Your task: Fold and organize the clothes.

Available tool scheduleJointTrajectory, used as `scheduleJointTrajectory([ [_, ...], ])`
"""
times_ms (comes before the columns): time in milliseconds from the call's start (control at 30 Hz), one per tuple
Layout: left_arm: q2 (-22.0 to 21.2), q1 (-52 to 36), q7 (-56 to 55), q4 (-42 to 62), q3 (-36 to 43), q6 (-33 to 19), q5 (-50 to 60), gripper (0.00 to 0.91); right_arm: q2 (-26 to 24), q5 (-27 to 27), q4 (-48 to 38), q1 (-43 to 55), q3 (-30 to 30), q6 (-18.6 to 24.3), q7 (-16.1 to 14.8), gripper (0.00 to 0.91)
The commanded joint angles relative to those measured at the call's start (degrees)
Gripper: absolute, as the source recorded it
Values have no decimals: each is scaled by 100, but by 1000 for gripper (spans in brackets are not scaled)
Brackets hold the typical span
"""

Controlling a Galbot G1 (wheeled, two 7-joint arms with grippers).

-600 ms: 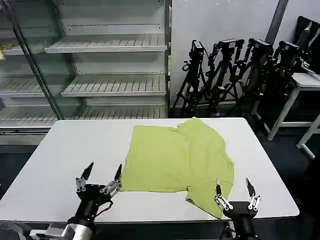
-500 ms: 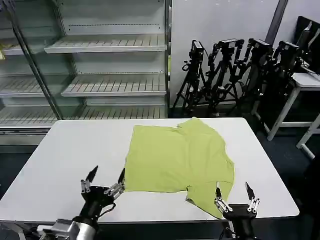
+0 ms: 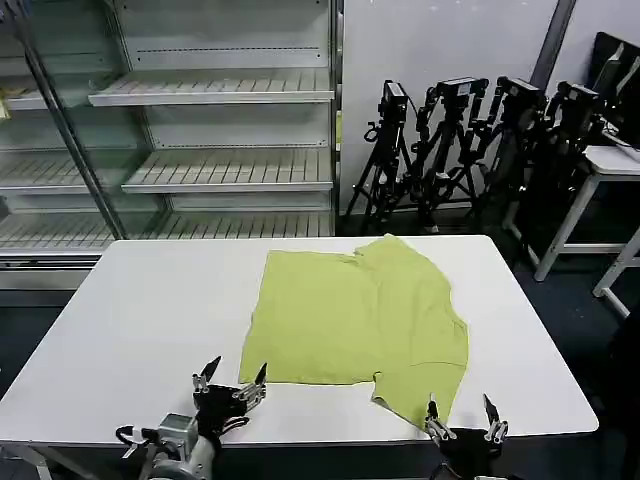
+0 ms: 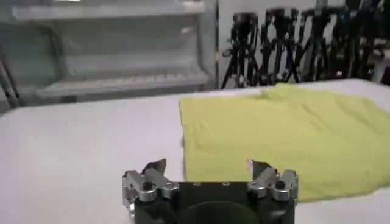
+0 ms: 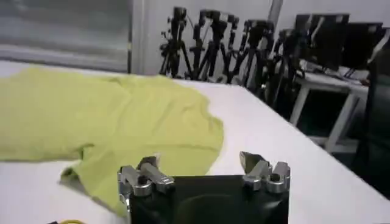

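Head view: lime T-shirt [image 3: 360, 320] lying flat and partly folded on the white worktop [image 3: 140, 310], right of centre, reaching from near the far edge to just short of the near edge. Left hand [image 3: 231, 378] at the near edge, fingers spread open and empty, just beside the shirt's near-left corner. Right hand [image 3: 461, 416] at the near edge toward the right corner, open, holding nothing, beside the shirt's lowest fold. Left wrist view: left-hand fingers [image 4: 149, 179] parted, the shirt [image 4: 292, 134] ahead of them. Right wrist view: right-hand fingers [image 5: 256, 165] parted, the cloth [image 5: 122, 122] lying ahead.
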Motion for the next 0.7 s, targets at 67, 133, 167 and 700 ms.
scheduleJointTrajectory([
  [67,37,-500,-96,665,386,173,-35,897,100,-75,-106,-45,-216,-199,-8,907],
  [133,48,-521,-122,676,372,171,-61,514,137,-116,-138,-42,-305,-199,-40,897],
  [167,60,-523,-127,678,369,171,-85,353,143,-110,-147,-47,-342,-209,-56,766],
  [700,74,-245,-75,481,279,167,-338,20,127,37,-232,-94,-519,-162,-32,0],
])
